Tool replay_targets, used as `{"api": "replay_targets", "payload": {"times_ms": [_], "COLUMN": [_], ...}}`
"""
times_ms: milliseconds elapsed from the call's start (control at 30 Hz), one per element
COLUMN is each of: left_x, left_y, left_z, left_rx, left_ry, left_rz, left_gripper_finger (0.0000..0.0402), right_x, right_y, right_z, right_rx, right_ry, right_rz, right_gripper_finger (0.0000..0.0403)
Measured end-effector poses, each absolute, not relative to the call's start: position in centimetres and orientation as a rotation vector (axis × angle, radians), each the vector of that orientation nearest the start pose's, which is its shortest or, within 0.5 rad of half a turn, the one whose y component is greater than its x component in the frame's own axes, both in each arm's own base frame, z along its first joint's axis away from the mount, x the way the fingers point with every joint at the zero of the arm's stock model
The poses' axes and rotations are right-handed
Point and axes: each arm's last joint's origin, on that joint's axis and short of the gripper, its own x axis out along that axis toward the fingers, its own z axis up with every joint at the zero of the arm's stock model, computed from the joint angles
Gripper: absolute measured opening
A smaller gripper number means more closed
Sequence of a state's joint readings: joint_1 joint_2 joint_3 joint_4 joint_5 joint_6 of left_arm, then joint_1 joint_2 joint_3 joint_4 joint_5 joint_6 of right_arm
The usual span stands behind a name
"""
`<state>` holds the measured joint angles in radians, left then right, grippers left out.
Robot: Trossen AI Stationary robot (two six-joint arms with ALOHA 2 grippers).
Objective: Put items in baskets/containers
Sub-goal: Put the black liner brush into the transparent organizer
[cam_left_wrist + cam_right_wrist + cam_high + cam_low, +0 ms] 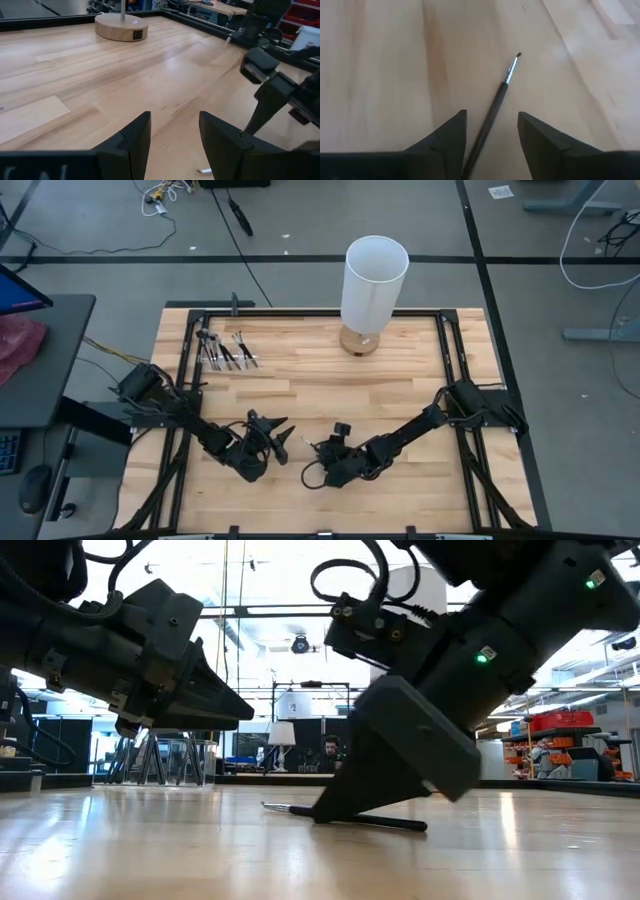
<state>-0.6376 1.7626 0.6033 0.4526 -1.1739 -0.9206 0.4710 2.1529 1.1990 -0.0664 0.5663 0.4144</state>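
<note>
One thin black brush (501, 95) with a silver ferrule lies flat on the wooden table near its front middle. My right gripper (491, 142) is open and slants down over the handle end, one finger on each side, fingertips at the tabletop (322, 816). My left gripper (175, 142) is open and holds nothing. It hovers just left of the right one (283, 432), pointing toward it. Several more dark brushes (226, 350) lie together at the far left, where a low clear container faintly shows around them.
A tall white cylinder on a round wooden base (372, 280) stands at the far middle. A black frame (448, 330) runs round the table's edges. Bare wood lies between the grippers and the brushes at the far left.
</note>
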Motion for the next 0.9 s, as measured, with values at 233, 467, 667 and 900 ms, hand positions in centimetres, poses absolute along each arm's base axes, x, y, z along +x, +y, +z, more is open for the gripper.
{"api": "replay_targets", "payload": {"times_ms": [233, 467, 667, 900], "left_x": [24.3, 24.3, 24.3, 24.4], "left_y": [-14.7, -14.7, -14.7, -14.7], "left_z": [11.1, 11.1, 11.1, 11.1], "left_rx": [-0.323, -0.323, -0.326, -0.331], "left_ry": [0.166, 0.167, 0.165, 0.162], "left_rz": [0.65, 0.65, 0.65, 0.651], "left_gripper_finger": [0.0172, 0.0172, 0.0172, 0.0172], "right_x": [34.8, 33.4, 32.9, 33.3], "right_y": [16.0, 15.0, 14.5, 14.2], "right_z": [9.3, 7.1, 5.8, 5.2], "right_rx": [-0.126, 0.084, 0.11, 0.089], "right_ry": [0.838, 0.662, 0.61, 0.585], "right_rz": [-0.274, -0.295, -0.297, -0.321], "right_gripper_finger": [0.018, 0.018, 0.018, 0.0169]}}
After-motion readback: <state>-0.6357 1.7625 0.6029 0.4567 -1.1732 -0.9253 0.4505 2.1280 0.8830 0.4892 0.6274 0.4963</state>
